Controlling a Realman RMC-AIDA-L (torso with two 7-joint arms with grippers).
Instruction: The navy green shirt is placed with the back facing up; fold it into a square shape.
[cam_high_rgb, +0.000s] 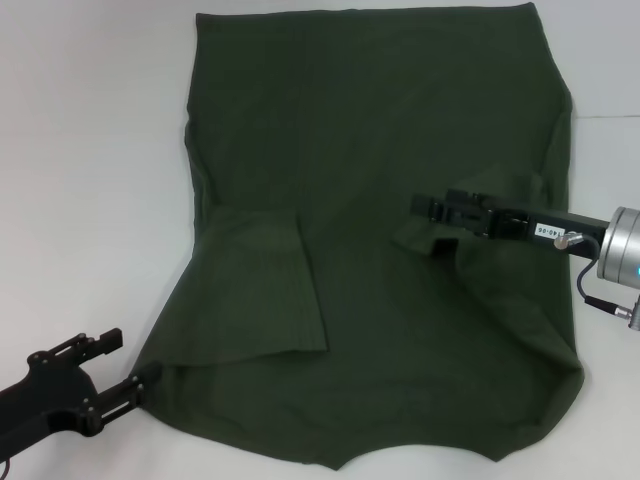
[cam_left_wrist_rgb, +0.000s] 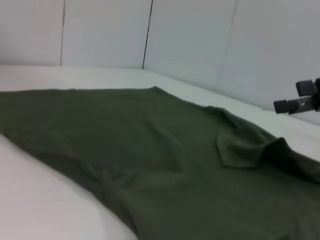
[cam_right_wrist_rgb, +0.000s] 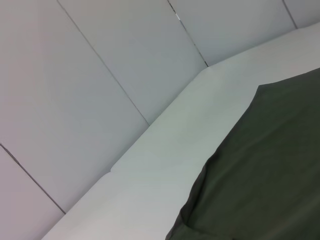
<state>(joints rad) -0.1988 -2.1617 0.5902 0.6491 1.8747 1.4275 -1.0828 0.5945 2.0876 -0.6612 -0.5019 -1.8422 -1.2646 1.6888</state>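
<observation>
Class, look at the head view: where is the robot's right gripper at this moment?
The right gripper is on the right side of the head view, reaching in over the navy green shirt, at its folded-in right sleeve.

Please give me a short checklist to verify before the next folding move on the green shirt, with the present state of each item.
1. Left sleeve folded in onto the navy green shirt: ok, its flap lies flat on the body.
2. Right sleeve folded in: not ok, only a small crumpled flap lies under the right gripper.
3. Right gripper released the cloth: cannot tell.
4. Left gripper placed for a grasp: ok, open at the shirt's near left corner, holding nothing.
5. Shirt flat on the table: not ok, its right edge is ridged and wrinkled.
</observation>
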